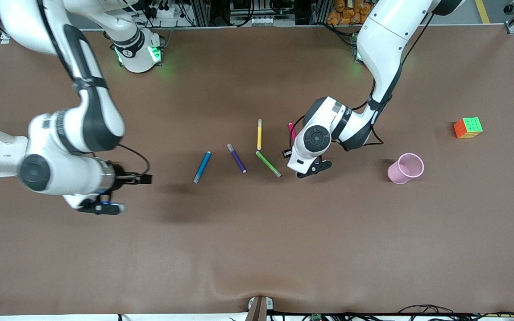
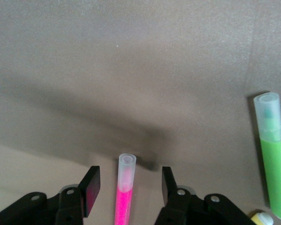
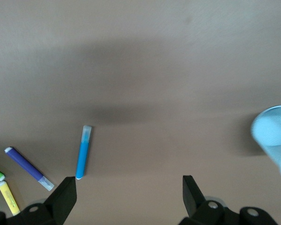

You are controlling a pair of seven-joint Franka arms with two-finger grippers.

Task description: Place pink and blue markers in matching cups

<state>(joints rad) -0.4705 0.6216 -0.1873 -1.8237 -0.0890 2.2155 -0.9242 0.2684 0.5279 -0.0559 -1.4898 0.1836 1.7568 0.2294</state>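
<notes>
In the front view, a slim bright blue marker (image 1: 202, 167), a purple marker (image 1: 236, 158), a yellow marker (image 1: 259, 134) and a green marker (image 1: 268, 164) are seen lying in a loose row on the brown tabletop (image 1: 257, 249). The slim magenta-pink marker (image 1: 291, 129) is mostly hidden under the left gripper (image 1: 293, 143). A pale pink mesh cup (image 1: 405, 168) is set upright toward the left arm's end, with a multicoloured puzzle cube (image 1: 467, 127) farther from the camera. The right gripper (image 1: 147, 179) is held over bare tabletop toward the right arm's end.

In the left wrist view, the jaws are spread wide on either side of the pink marker (image 2: 124, 197), not touching it.

In the right wrist view, the jaws are spread wide and hold nothing; the blue marker (image 3: 84, 152) and a pale blue mesh cup (image 3: 274, 136) are shown well apart.
</notes>
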